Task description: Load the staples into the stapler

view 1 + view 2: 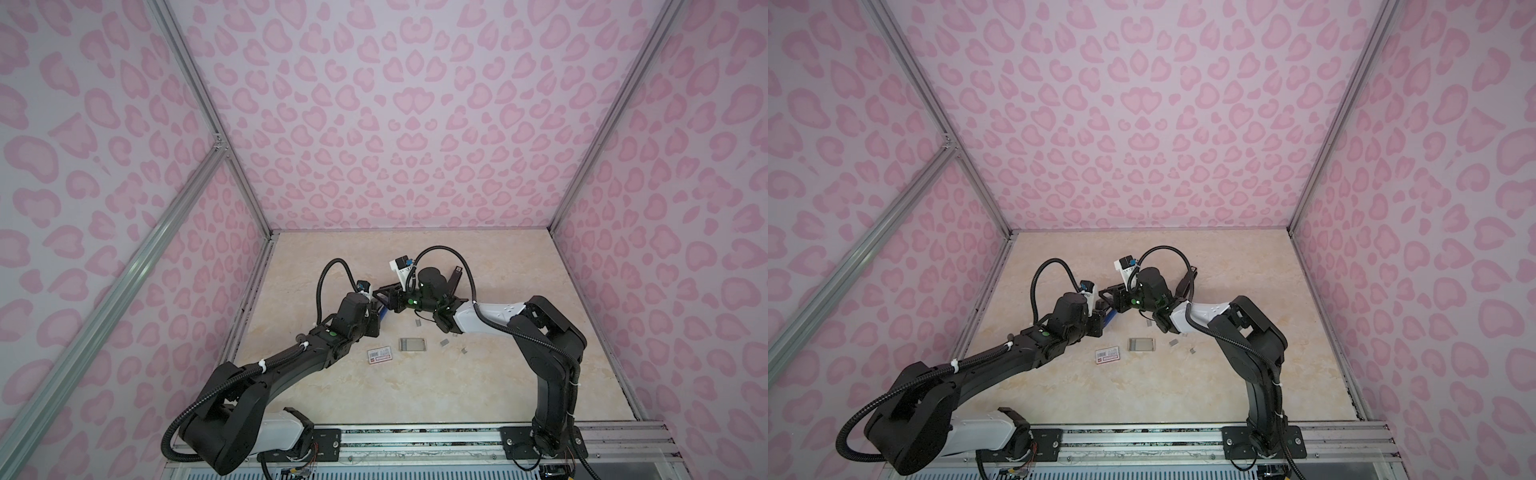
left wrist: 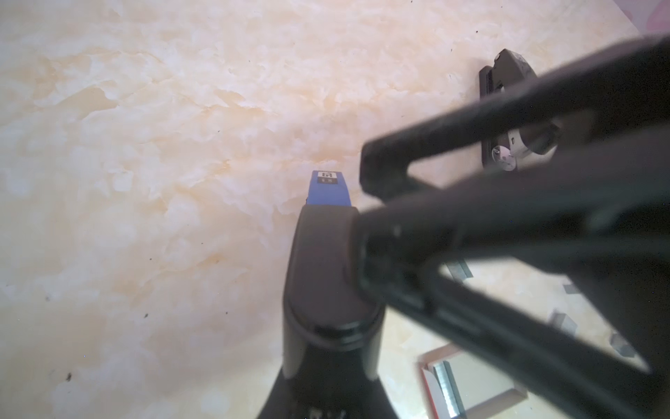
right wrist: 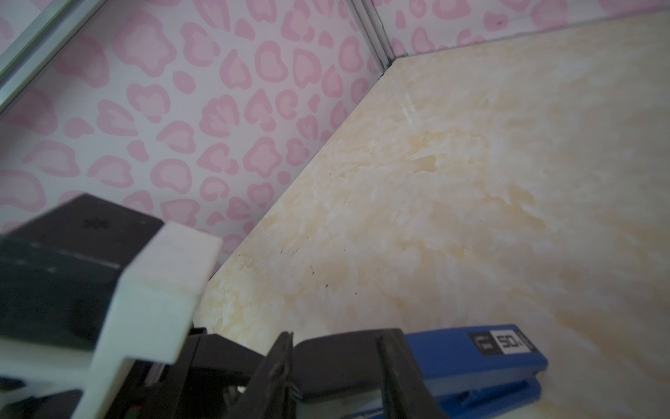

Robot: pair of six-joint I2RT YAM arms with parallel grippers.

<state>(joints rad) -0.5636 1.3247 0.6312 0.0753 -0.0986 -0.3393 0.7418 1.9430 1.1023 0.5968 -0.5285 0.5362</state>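
Observation:
In both top views the blue stapler (image 1: 382,314) (image 1: 1110,317) sits left of centre, held in my left gripper. My left gripper (image 1: 375,322) (image 2: 326,399) is shut on its rear end; the black cap and blue nose (image 2: 328,194) stick out ahead of it. From the right, my right gripper (image 1: 380,297) (image 3: 337,348) is part open around the stapler's black cap, one finger on each side, next to the blue body (image 3: 471,359). Loose staples (image 1: 444,343) (image 2: 562,321) lie on the table to the right. More staples (image 2: 444,384) lie in an open box tray (image 1: 412,344).
A white-and-red barcoded box sleeve (image 1: 379,355) lies near the tray. A second, black stapler (image 1: 455,278) (image 2: 507,72) lies opened behind the right arm. Pink patterned walls close in the marble table (image 1: 498,395) on three sides.

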